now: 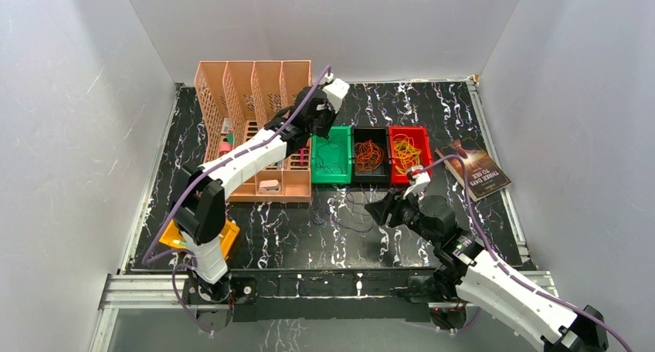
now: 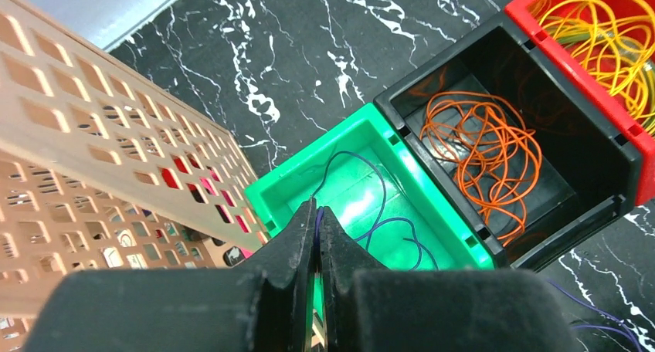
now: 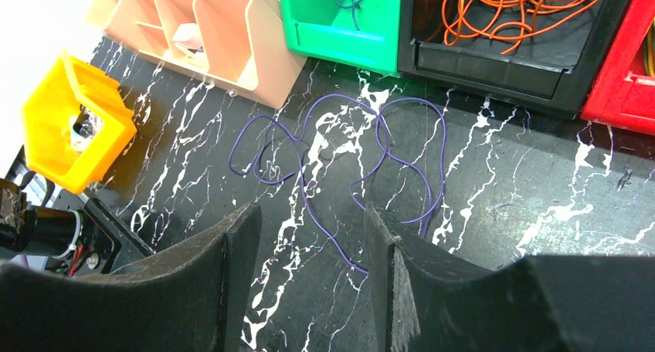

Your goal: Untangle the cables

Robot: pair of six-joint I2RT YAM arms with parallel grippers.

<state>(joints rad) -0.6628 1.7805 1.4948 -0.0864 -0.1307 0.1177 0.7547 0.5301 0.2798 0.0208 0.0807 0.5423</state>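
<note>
My left gripper [image 1: 313, 128] hangs over the green bin [image 1: 330, 180], shut on a thin dark blue cable [image 2: 391, 221] whose loops trail down into that bin [image 2: 270, 194]. Orange cables [image 1: 369, 154] lie in the black bin [image 2: 602, 205], and yellow cables [image 1: 405, 153] lie in the red bin [image 2: 533, 12]. Another dark blue cable [image 3: 444, 151] lies in loose loops on the table in front of the bins [image 1: 351, 209]. My right gripper [image 1: 384, 211] is open and empty just above the table, and the near end of that cable runs below its fingers [image 3: 239, 244].
A peach file organizer [image 1: 255, 97] stands at the back left, against the green bin. A yellow bin [image 3: 69, 128] sits near the left arm's base. A book [image 1: 473, 169] lies to the right of the red bin.
</note>
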